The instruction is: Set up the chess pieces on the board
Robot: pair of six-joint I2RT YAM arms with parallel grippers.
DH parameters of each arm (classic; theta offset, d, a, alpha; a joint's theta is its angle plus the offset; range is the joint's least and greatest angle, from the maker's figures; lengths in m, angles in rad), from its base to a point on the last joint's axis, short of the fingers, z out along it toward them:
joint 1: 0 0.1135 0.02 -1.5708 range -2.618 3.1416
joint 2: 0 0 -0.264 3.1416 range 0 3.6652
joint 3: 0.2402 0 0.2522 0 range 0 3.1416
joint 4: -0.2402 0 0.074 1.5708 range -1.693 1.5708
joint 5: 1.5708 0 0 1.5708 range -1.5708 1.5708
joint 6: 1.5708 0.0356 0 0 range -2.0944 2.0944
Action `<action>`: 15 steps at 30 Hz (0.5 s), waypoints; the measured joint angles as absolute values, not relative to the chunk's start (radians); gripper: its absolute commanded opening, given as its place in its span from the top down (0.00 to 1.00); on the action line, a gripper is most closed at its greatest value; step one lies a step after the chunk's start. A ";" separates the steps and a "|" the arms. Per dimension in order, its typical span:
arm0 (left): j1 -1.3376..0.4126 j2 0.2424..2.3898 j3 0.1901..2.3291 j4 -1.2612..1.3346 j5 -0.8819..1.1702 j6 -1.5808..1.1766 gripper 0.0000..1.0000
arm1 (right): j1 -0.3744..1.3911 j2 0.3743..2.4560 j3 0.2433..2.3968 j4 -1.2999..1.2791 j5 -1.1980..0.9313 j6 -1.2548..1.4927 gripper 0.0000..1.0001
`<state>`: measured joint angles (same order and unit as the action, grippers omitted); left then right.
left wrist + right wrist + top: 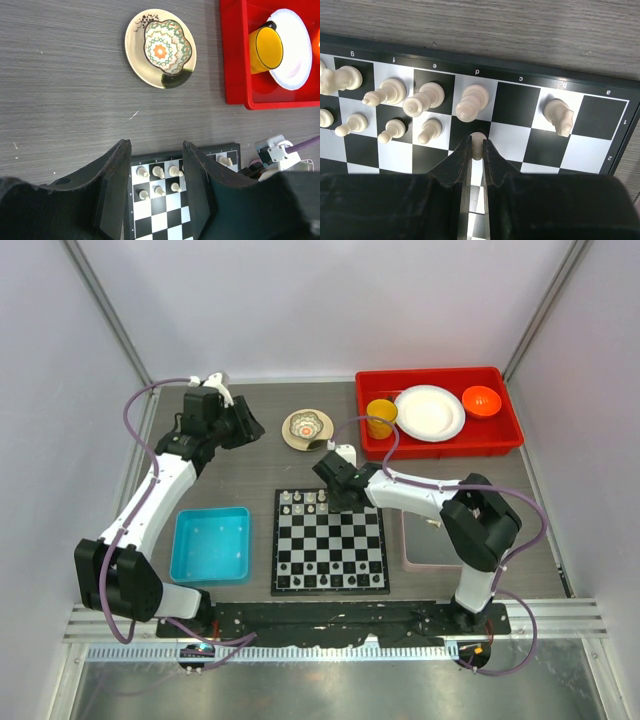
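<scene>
The black and white board [330, 542] lies at the table's centre. Several cream chess pieces [303, 501] stand in its two far rows, and dark pieces stand along its near row. My right gripper [478, 145] is shut on a cream pawn [478, 141], just over the second-row square in front of the tall piece [470, 102] on column d. A cream knight [558, 116] stands to its right. My left gripper [156, 165] is open and empty, raised over the table at the far left, looking down at the board's far corner [165, 185].
A blue bin [211, 544] sits left of the board. A red tray [440, 412] at the back right holds a yellow cup [380, 418], a white plate and an orange bowl. A patterned small dish on a saucer [307, 428] lies behind the board. A grey tray [425, 545] lies right of the board.
</scene>
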<state>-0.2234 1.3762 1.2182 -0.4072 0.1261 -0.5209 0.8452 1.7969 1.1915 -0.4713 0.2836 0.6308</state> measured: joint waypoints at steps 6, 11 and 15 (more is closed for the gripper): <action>-0.220 1.376 1.218 -0.407 0.134 -0.521 0.51 | 0.845 1.798 1.194 -0.470 0.283 0.630 0.98; -0.220 1.376 1.218 -0.407 0.137 -0.522 0.51 | 0.845 1.813 1.210 -0.467 0.281 0.630 0.97; -0.217 1.376 1.216 -0.404 0.144 -0.524 0.51 | 0.845 1.819 1.218 -0.464 0.274 0.630 0.97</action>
<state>-0.2173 1.3762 1.2163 -0.4042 0.1436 -0.5240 0.8452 1.8187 1.2179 -0.4641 0.2745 0.6300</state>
